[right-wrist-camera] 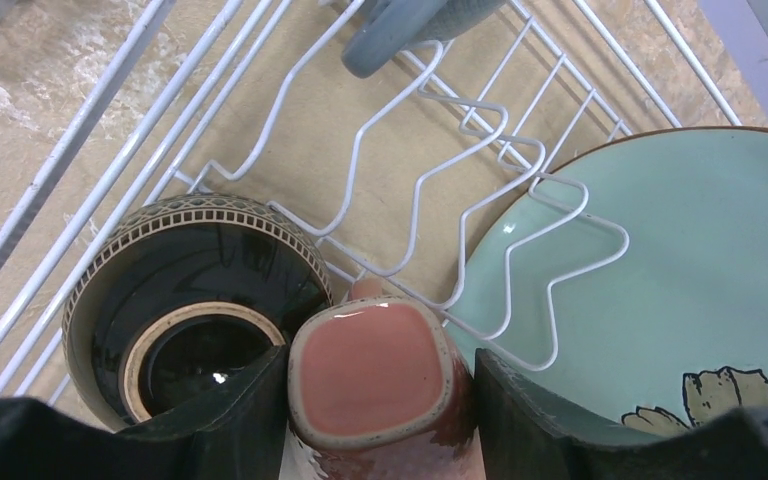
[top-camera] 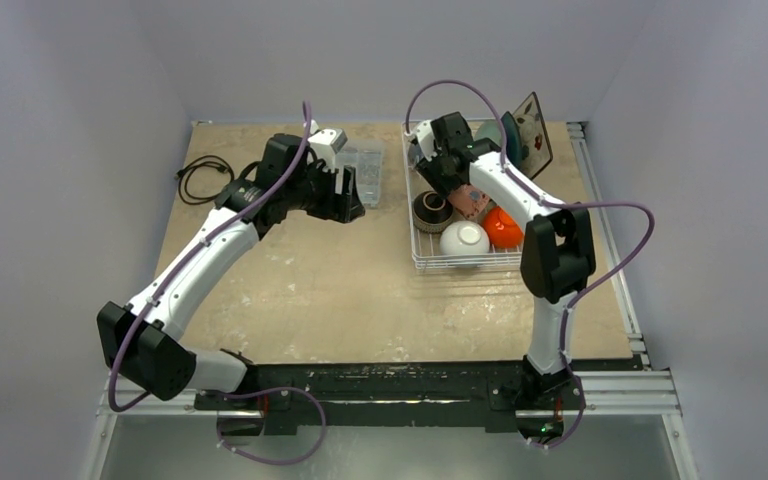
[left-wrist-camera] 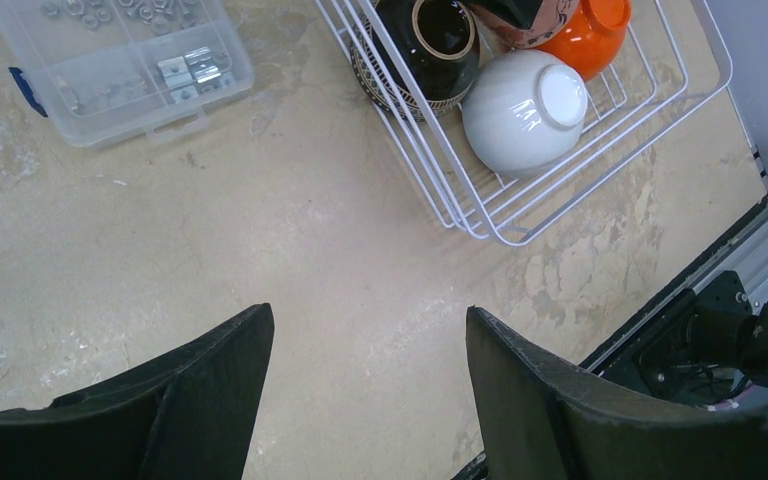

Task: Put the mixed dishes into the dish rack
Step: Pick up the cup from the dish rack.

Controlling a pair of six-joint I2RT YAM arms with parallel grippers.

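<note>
From above, the white wire rack (top-camera: 460,266) sits at the far right of the tan surface (top-camera: 340,290). Its near half holds three bowls: a brown bowl (top-camera: 432,210), a white bowl (top-camera: 464,240) and an orange bowl (top-camera: 503,228). Two plates, a floral plate (top-camera: 532,128) and a teal plate (top-camera: 509,135), stand at its far end. One clear box (top-camera: 365,172) lies left of the rack. In the left wrist view, the left fingers (left-wrist-camera: 210,390) are spread wide above bare surface, grasping nothing; the white bowl lies foot up in the rack's corner. In the right wrist view, the right fingers (right-wrist-camera: 250,410) clamp one pink mug (right-wrist-camera: 375,375) inside the rack, between the brown bowl and one round green plate (right-wrist-camera: 680,290). One grey-blue mug (right-wrist-camera: 410,25) lies beyond the wavy tines.
</note>
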